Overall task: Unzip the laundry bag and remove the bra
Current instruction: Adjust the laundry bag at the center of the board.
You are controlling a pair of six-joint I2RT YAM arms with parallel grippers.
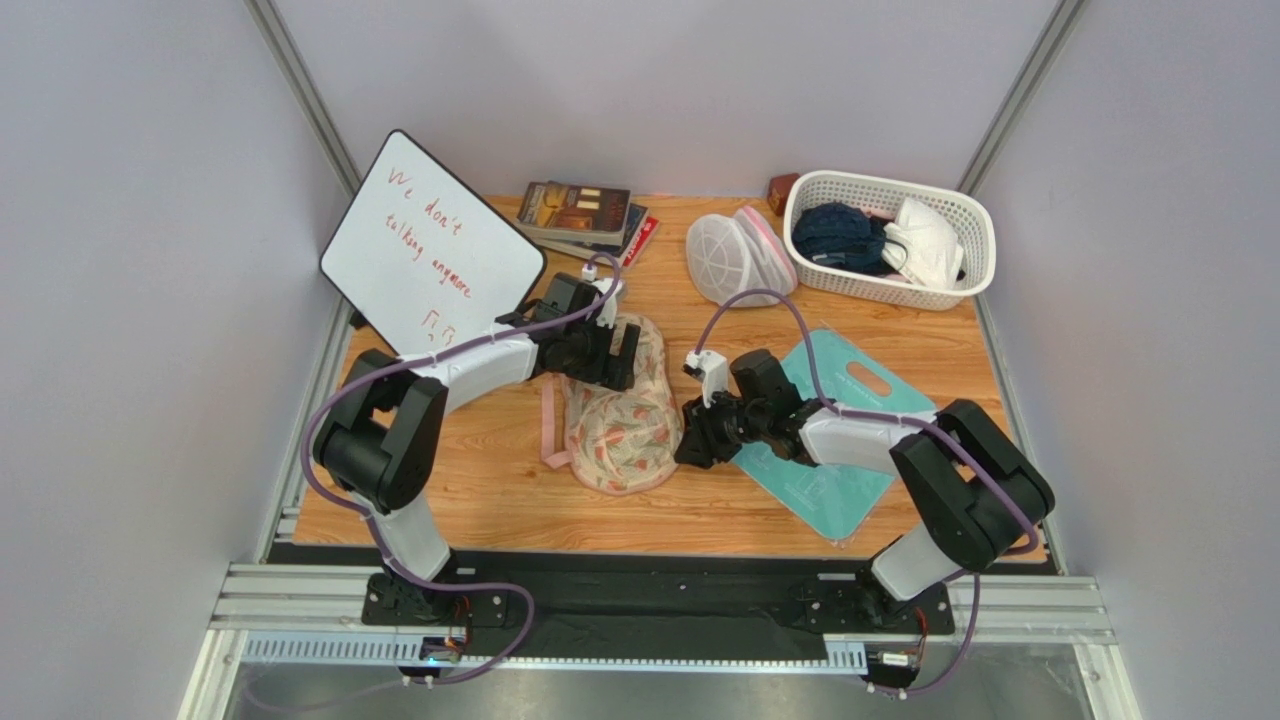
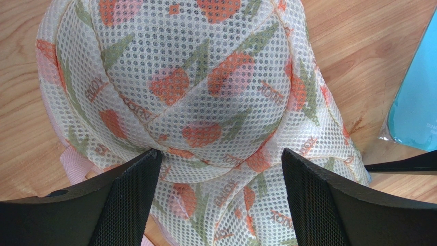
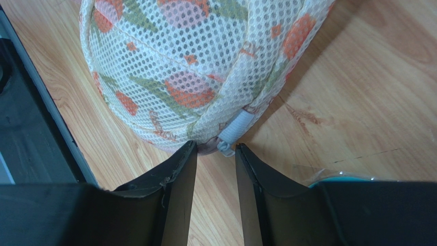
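- The laundry bag (image 1: 624, 413) lies flat on the table (image 1: 481, 510), midway between the two arms, with its pink loop strap (image 1: 553, 428) trailing on the side toward the left arm.
- In all three views I see the bag's mesh skin unbroken. No opening shows, so I judge it zipped shut.
- I see no bra outside the bag, and removal has not begun.
- The left gripper (image 1: 609, 353) hangs over the far lobe of the bag with its jaws spread wide and nothing between them. In the left wrist view the mesh sits below the fingers (image 2: 128, 189), and I cannot tell whether they touch it.
- The right gripper (image 3: 215, 146) is at the near edge of the bag, just beside the teal mat (image 1: 842, 443). Its jaws stand a narrow gap apart.
- The zip pull (image 3: 225, 147), hanging below a white tab (image 3: 237, 125), sits at the mouth of that gap and is not clamped.
- Progress: early. The approach to the zip is made. Gripping the pull, running the zip open and extracting the bra all remain.
- Next move, by my judgement: close the right jaws on the pull while the left gripper pins the bag.
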